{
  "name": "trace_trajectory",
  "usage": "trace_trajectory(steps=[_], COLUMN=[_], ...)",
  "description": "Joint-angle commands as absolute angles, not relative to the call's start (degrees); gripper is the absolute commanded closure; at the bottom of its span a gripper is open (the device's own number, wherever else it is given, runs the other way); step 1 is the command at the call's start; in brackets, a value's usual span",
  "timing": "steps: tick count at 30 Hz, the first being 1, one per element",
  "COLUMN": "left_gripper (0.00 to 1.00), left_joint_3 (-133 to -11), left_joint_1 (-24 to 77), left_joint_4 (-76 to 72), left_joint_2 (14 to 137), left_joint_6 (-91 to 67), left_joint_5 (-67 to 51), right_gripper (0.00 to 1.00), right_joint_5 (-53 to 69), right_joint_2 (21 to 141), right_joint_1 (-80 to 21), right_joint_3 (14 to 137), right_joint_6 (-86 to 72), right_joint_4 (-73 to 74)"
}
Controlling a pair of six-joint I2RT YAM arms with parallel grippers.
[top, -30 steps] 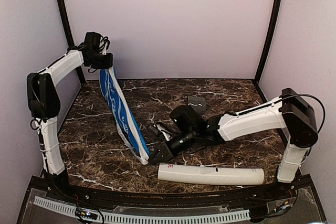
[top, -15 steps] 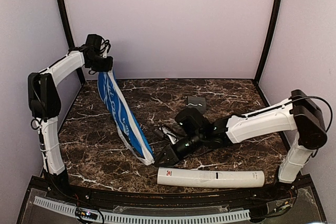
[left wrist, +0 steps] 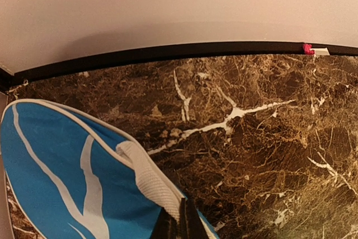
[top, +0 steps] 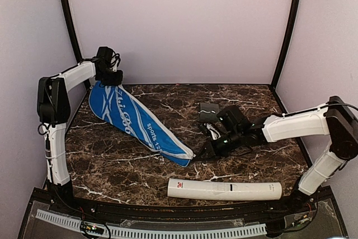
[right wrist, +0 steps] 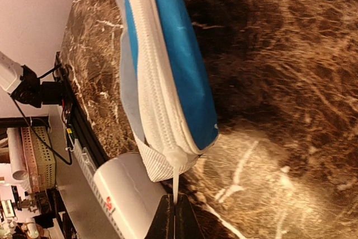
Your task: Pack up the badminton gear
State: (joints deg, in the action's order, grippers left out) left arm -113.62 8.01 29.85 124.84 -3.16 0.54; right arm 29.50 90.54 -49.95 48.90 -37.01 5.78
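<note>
The blue zip bag (top: 130, 119) with white trim lies stretched slantwise across the marble table, wide end at the back left. My left gripper (top: 111, 80) is shut on the white webbing strap (left wrist: 146, 178) at that wide end; its fingertips (left wrist: 180, 223) pinch the strap. My right gripper (top: 201, 154) is shut on the thin white zip pull (right wrist: 176, 178) at the bag's narrow end (right wrist: 178, 82). The long white tube (top: 224, 188) lies near the front edge, just beside the right gripper (right wrist: 174, 212) in its wrist view.
A small dark flat object (top: 208, 108) lies behind the right wrist at mid table. Black frame posts stand at the back corners, and a black rail (left wrist: 168, 53) runs along the back wall. The tube (right wrist: 126, 194) lies close to the front edge.
The right gripper has drawn the bag's narrow end to the right. The bag has gone from hanging steeply on edge to lying lower and stretched out, its broad face up.
</note>
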Motion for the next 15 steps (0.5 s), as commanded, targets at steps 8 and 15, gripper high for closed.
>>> trace_trajectory(steps=[8, 15], left_gripper=[0.83, 0.35], left_joint_3=[-106.4, -98.9], left_joint_1=[10.3, 12.2], left_joint_4=[27.1, 19.6], left_joint_2=[122.6, 116.9], left_joint_6=[-3.3, -4.1], left_joint_5=[-5.7, -7.7], right_gripper=[1.0, 0.5], right_joint_5=[25.3, 22.2], right_joint_2=[86.4, 82.6], right_joint_1=[-41.8, -39.6], right_joint_3=[42.7, 42.7], right_joint_6=[-33.1, -31.9], right_joint_4=[10.4, 9.9])
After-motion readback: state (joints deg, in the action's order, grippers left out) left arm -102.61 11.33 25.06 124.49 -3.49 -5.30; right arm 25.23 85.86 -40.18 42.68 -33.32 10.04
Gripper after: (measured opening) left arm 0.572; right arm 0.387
